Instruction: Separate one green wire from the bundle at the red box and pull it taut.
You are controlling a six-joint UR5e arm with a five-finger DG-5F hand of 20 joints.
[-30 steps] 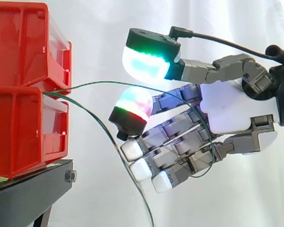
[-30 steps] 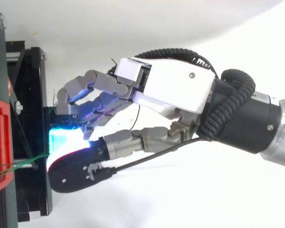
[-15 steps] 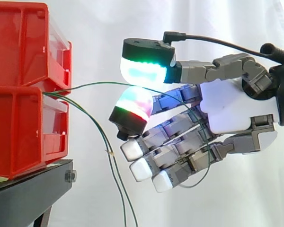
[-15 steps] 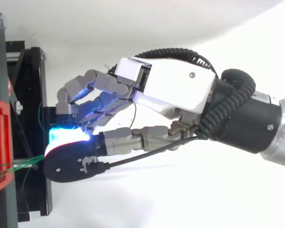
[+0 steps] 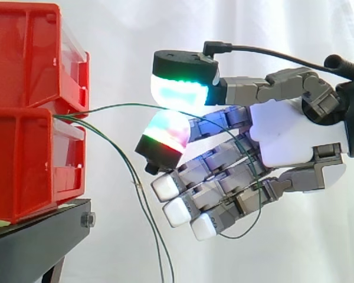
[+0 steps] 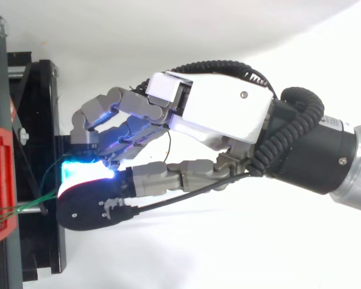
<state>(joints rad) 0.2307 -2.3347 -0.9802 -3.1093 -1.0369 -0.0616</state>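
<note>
Thumb pad (image 5: 180,91) has dropped onto the red-glowing finger pad (image 5: 165,132) since a second ago. Risk: on pulling, the thin green wire (image 5: 115,106) arching from the stacked red plastic box (image 5: 23,159) slips from the smooth pads, or its loop round the fingers snags. Grey-and-white hand (image 5: 283,141) pinches that wire between both pads; other fingers loosely curled.

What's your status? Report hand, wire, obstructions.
Robot hand partly open, fingers pinching one green wire near the red box. Wire bowed, not taut. Below, other green wires hang loose.
</note>
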